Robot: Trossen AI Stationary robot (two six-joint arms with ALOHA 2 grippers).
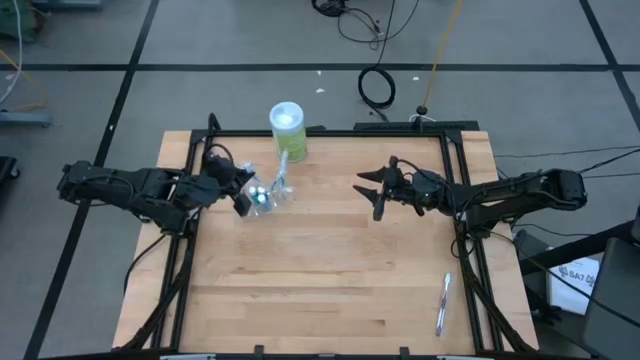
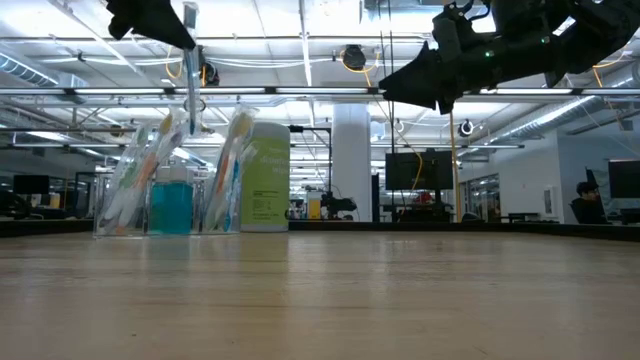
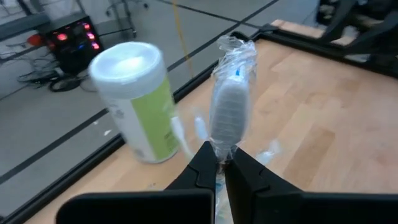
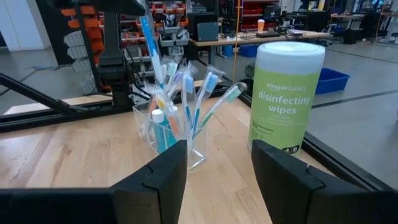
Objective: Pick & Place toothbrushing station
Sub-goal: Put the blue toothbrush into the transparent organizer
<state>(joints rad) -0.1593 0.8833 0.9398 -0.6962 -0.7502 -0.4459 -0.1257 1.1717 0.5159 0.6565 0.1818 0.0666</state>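
The clear plastic cup [image 1: 276, 192] stands on its base at the table's far left and holds several toothbrushes and a blue tube; it also shows in the low view [image 2: 170, 205] and the right wrist view [image 4: 171, 134]. My left gripper [image 1: 250, 196] is above the cup, shut on a wrapped blue toothbrush [image 2: 190, 75]. My right gripper [image 1: 371, 192] is open and empty above the table's middle right, its fingers pointing toward the cup. Another wrapped toothbrush [image 1: 442, 303] lies flat near the table's near right corner. My left gripper [image 3: 219, 163] pinches the wrapped toothbrush between its two fingertips, near the brush's upper end [image 3: 219, 152]. The fingers point down and slant toward the cup. The brush hangs below them, nearly upright and clear of the table, with its lower end [image 4: 160, 78] among the tops of the brushes in the cup.
A tall green wipes container with a white lid [image 1: 287, 130] stands just beyond the cup at the far edge. A black frame rail [image 1: 330, 131] runs around the wooden table top. Bare wood lies between the two grippers and across the near half.
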